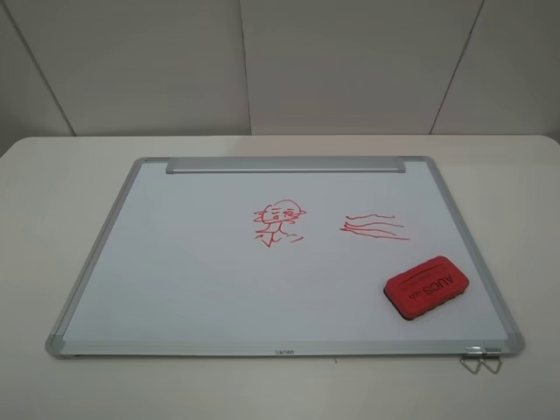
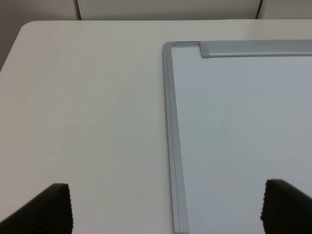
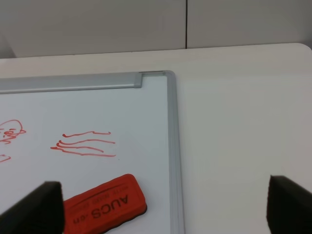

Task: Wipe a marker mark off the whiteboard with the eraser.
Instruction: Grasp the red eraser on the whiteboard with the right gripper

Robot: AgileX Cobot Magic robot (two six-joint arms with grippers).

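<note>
The whiteboard (image 1: 175,262) lies flat on the table, its silver tray strip (image 1: 285,164) along the far edge. Near its middle is the marker mark (image 1: 277,222), a small red stick-figure doodle; part of it shows in the right wrist view (image 3: 10,131). The red eraser (image 1: 426,286) lies on the board's near right corner, lettering up, also seen in the right wrist view (image 3: 105,204). My left gripper (image 2: 165,212) is open short of the board's near edge, facing its left frame. My right gripper (image 3: 163,209) is open, holding nothing, short of the board's near edge, facing its right frame and the eraser. Neither gripper shows in the exterior high view.
Wavy red lines (image 1: 374,227) sit to the right of the doodle. Metal hanger clips (image 1: 481,359) stick out at the board's near right corner. The white table (image 1: 52,175) extends around the board, with a panelled wall (image 1: 280,61) behind it.
</note>
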